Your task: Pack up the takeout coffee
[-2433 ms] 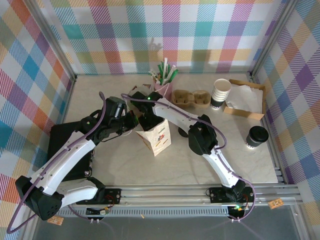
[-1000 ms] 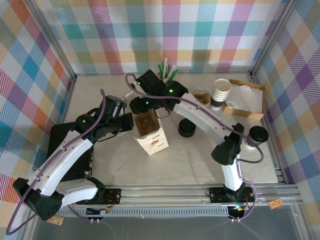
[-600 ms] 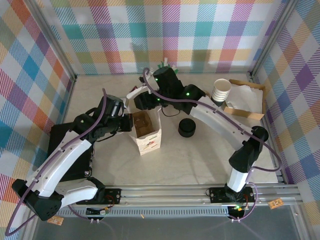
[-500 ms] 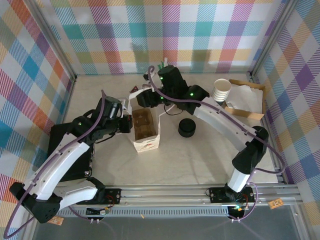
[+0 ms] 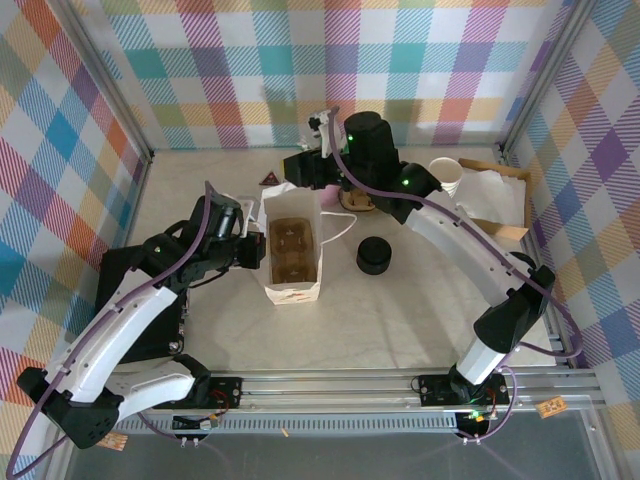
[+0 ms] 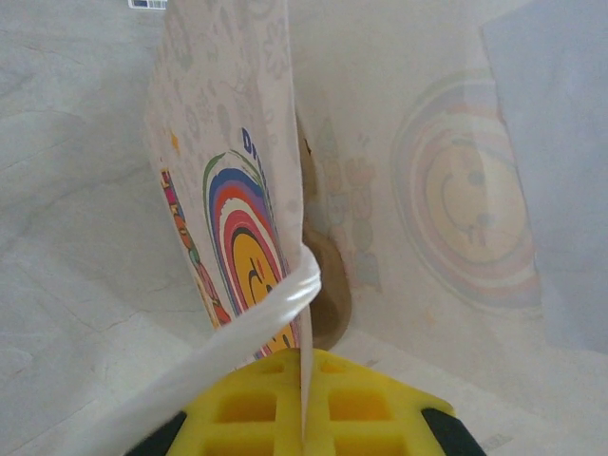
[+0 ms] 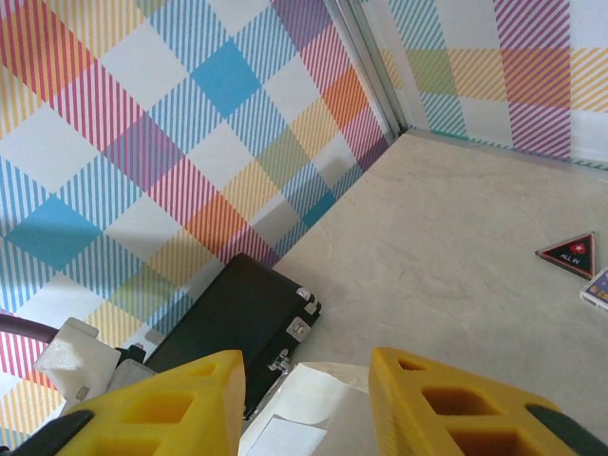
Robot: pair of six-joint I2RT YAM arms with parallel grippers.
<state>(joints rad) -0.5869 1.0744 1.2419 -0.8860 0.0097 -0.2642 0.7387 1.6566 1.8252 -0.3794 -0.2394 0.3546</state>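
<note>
I am working inside a robotics lab test cell. Bright plaid printed panels (image 5: pixel 200 70) are walling in a pale marble-look tabletop (image 5: pixel 400 320) on three sides, and bare aluminium frame posts (image 5: pixel 106 85) are holding them up. My left arm (image 5: pixel 120 330) and right arm (image 5: pixel 465 250) are sitting bolted to a slotted metal rail (image 5: pixel 340 383) along the near edge, purple cables (image 5: pixel 208 210) trailing over them.

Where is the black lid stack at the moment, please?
In the top view, the black lid stack stands on the table, just right of the open paper bag and apart from it.
</note>
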